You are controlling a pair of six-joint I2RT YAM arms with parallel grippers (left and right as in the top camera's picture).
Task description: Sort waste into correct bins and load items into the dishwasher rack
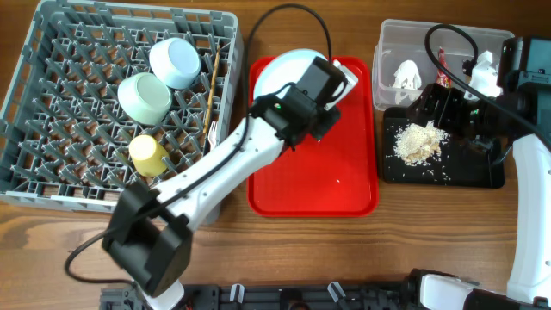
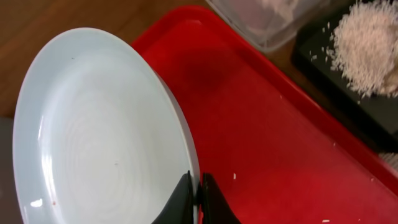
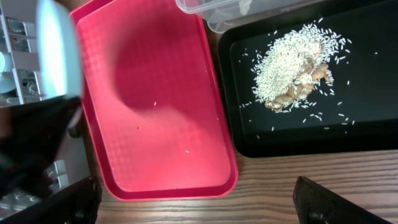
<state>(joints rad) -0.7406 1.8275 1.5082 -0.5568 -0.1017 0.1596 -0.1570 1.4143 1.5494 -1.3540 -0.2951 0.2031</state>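
Note:
My left gripper (image 2: 198, 190) is shut on the rim of the pale blue plate (image 2: 93, 137) and holds it tilted over the red tray's far left part; from overhead the plate (image 1: 280, 71) shows beside that gripper (image 1: 320, 84). The grey rack (image 1: 52, 172) holds the blue bowl (image 1: 175, 62), green bowl (image 1: 144, 96), yellow cup (image 1: 148, 153), chopsticks (image 1: 213, 82) and fork (image 1: 211, 131). The clear tub (image 1: 413, 39) holds the tissue (image 1: 406, 75) and red wrapper (image 1: 442, 71). The rice heap (image 1: 417, 142) lies in the black tray (image 1: 448, 176). My right gripper (image 3: 199, 199) is open and empty, above the black tray (image 3: 292, 140).
The large red tray (image 1: 314, 194) lies between the rack and the bins, with a few stray rice grains on it. It also shows in the right wrist view (image 3: 155, 124). The left arm reaches across the rack's right edge. A cable on the right arm loops over the tub.

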